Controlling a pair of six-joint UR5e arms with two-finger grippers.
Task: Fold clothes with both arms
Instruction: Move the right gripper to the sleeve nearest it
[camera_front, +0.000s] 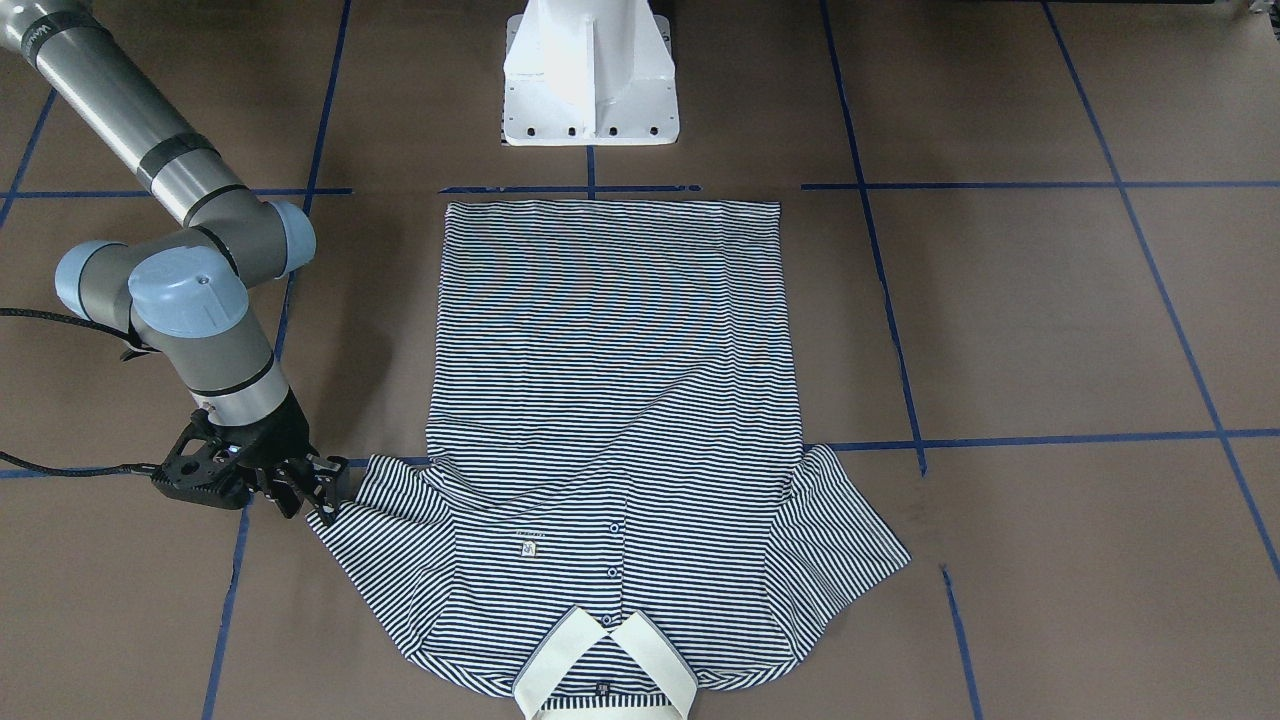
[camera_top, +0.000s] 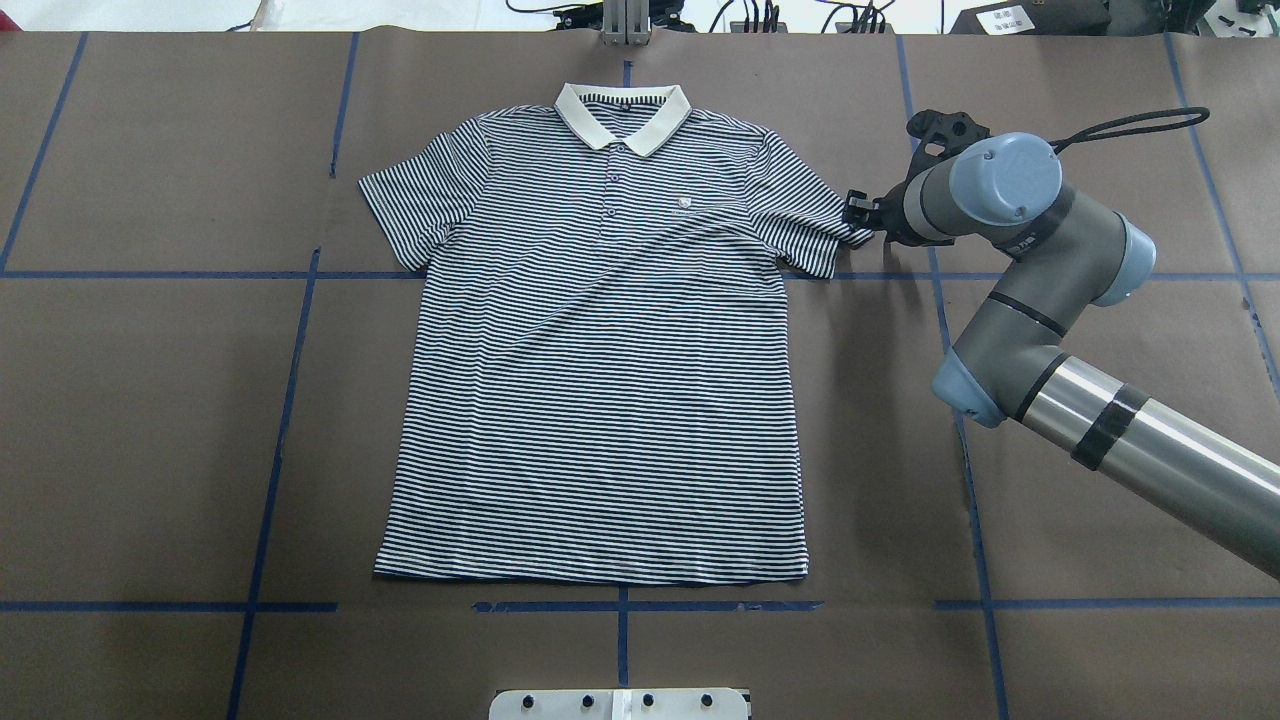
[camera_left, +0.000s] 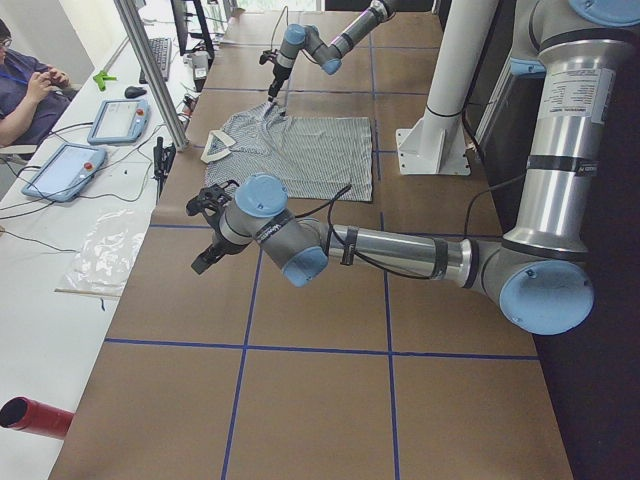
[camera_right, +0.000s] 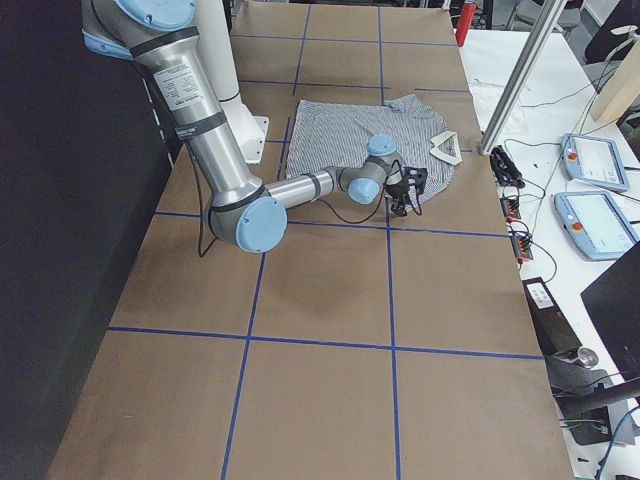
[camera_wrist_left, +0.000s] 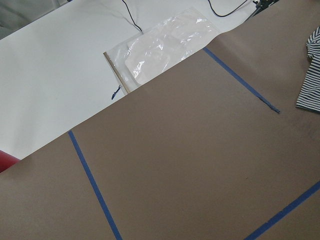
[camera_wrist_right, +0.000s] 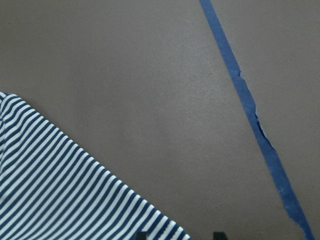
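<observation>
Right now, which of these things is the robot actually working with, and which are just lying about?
Part of the job:
striped polo shirt, spread flat
right gripper, open at one sleeve's edge
left gripper, away from the shirt

Just lying about:
clear plastic bag
red cylinder
tablet controllers
white pedestal

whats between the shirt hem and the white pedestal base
Only a blue tape line on brown paper, close to the shirt; the front-facing view shows it.

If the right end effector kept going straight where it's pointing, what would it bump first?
Probably the striped polo shirt's sleeve. The open right end effector points at the cuff edge, right beside it. I can't tell whether it would go over the cloth or push into it.
</observation>
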